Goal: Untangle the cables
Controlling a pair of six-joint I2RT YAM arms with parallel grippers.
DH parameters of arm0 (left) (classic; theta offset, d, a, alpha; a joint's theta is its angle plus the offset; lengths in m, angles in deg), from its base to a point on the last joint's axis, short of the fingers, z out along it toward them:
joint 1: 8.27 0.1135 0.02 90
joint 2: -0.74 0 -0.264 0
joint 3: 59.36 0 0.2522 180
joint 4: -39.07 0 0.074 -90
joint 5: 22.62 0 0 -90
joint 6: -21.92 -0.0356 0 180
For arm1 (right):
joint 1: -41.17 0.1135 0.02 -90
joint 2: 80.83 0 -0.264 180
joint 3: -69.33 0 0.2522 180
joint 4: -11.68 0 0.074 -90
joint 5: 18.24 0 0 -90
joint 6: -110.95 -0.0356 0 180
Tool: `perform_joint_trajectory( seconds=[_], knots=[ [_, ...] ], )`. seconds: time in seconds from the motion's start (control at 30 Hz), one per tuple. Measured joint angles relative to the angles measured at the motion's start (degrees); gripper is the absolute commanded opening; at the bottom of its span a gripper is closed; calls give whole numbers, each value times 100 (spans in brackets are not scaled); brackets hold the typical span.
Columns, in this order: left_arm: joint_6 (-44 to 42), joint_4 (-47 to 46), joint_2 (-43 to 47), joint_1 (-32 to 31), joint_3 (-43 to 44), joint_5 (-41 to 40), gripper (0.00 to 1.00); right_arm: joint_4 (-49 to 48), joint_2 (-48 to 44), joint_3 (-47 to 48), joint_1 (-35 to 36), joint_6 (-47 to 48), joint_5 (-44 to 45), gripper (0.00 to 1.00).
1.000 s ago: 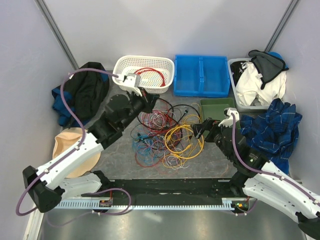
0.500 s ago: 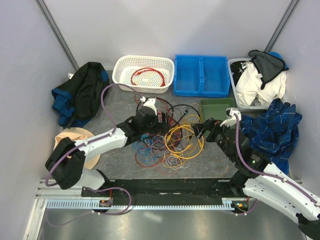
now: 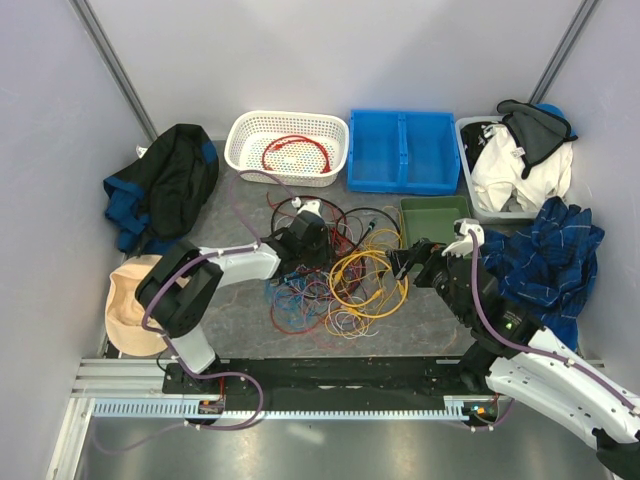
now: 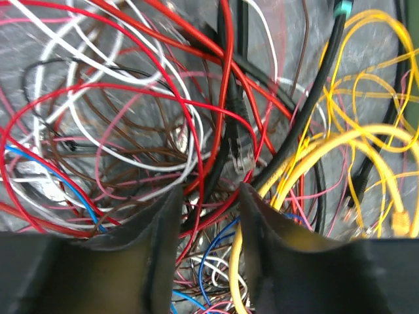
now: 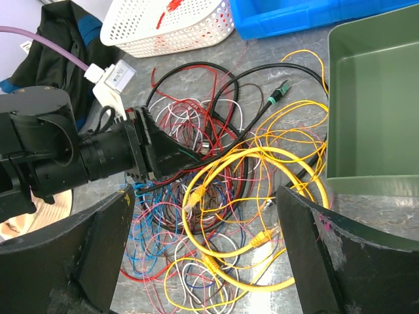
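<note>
The cables [image 3: 330, 270] lie in a tangled heap of red, yellow, black, blue, white and pink strands on the grey table. My left gripper [image 3: 312, 240] is pushed into the heap's upper left part. In the left wrist view its jaws [image 4: 209, 190] stand partly open, and red and black strands [image 4: 219, 131] run through the gap without being pinched. My right gripper [image 5: 206, 216] hangs wide open above the yellow loops [image 5: 196, 191] at the heap's right side [image 3: 405, 262], holding nothing. One red cable [image 3: 295, 153] lies coiled in the white basket [image 3: 245, 135].
A blue bin [image 3: 402, 150] stands behind the heap and a green tray [image 3: 435, 215] to its right. Clothes fill a bin [image 3: 515, 165] at the back right, with a plaid cloth [image 3: 545, 255] below it. A dark jacket [image 3: 165, 185] and a tan hat [image 3: 125, 305] lie at the left.
My left arm has drawn back from the white basket and lowered its gripper into the heap, jaws now apart around strands. The right arm has barely moved.
</note>
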Motion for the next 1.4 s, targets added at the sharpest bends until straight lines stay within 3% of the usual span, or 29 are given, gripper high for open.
perform_joint_trajectory(
  seconds=[0.03,0.07,0.3,0.5,0.67,0.83,1.0,1.4],
  knots=[
    [20,-22,0,28,0,9,16,9,0,0,0,0,17,96],
    [28,-48,0,48,0,11,2,17,2,0,0,2,31,96],
    [-17,203,570,37,-11,42,2,22,101,0,0,20,52,96],
    [-326,503,2863,11,160,59,2,-76,227,0,0,39,46,96],
    [-673,787,3893,4,1325,271,2,-240,273,0,0,48,-85,96],
    [-935,1110,3943,4,2402,695,2,-621,350,0,0,105,-481,96],
    [-1049,1432,3821,4,2800,951,2,-1099,553,31,0,262,-955,96],
    [-1062,1812,3390,-7,3591,1668,2,-2715,2413,619,0,879,-1497,98]
  ],
)
